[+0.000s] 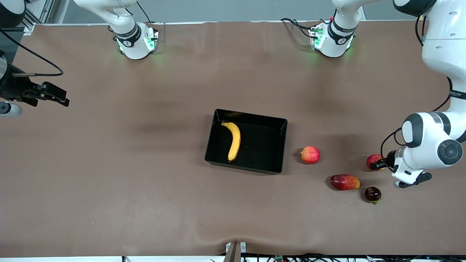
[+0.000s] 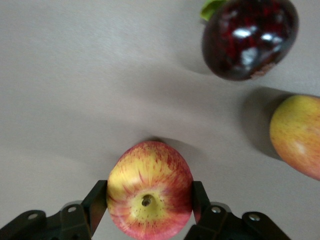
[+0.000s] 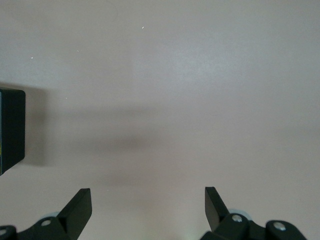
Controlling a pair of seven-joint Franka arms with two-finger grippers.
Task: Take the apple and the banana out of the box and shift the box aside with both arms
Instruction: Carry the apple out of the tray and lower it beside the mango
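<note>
With the apple (image 2: 149,197) clamped in the left pincer (image 2: 150,200) outside the box (image 1: 280,145), release is required next, the banana (image 1: 233,140) awaiting the wide-open, idle right pincer (image 3: 148,202).

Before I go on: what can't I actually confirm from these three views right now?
- Whether the apple, between the left gripper fingers, rests on the table: its underside shows in no view.
- Front view: left arm hides part of the apple.
- Right gripper, open over bare table: front view cuts the arm at the edge.
- Right wrist view: only a corner of the box.
- Left wrist view: mango and dark fruit cut off.
</note>
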